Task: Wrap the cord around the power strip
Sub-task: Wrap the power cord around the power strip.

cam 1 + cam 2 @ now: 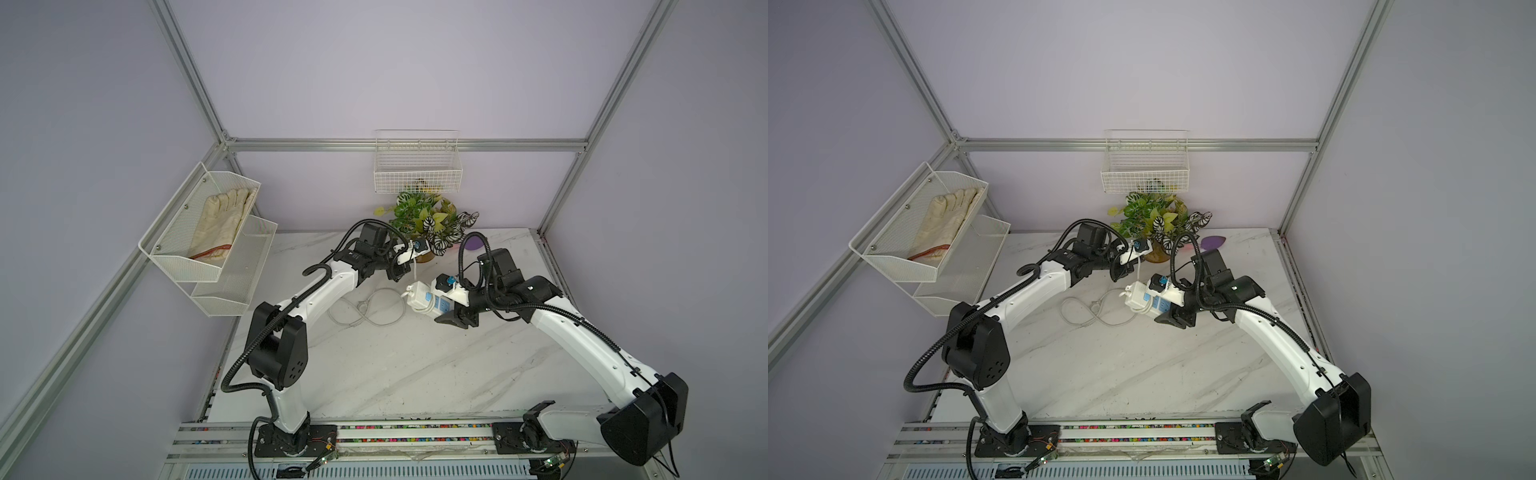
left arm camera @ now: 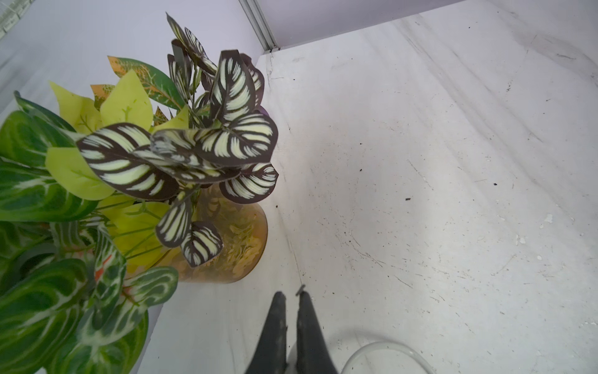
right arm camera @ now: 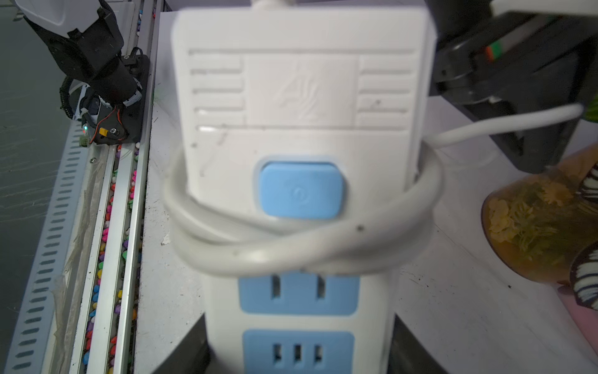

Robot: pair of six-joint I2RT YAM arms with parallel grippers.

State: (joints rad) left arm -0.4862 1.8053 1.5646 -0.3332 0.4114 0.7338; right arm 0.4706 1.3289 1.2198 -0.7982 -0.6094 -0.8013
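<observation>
**Power strip held at the right, 2 turns of cord around it**

We see the right gripper clamped on one end of the power strip, its dark fingers pressing both long sides. The strip sits between the 2 arms, near the middle of the marble table and seemingly lifted off it, with its blue button facing up.

In the right wrist view, the cord crosses the strip's face in 2 strands just below the button. One strand leaves sideways towards the left gripper. The rest of the cord lies in loose loops on the table, beside the left arm.

In the left wrist view, the left gripper's fingers are pressed almost together beside the potted plant. They seem to pinch the cord.
</observation>
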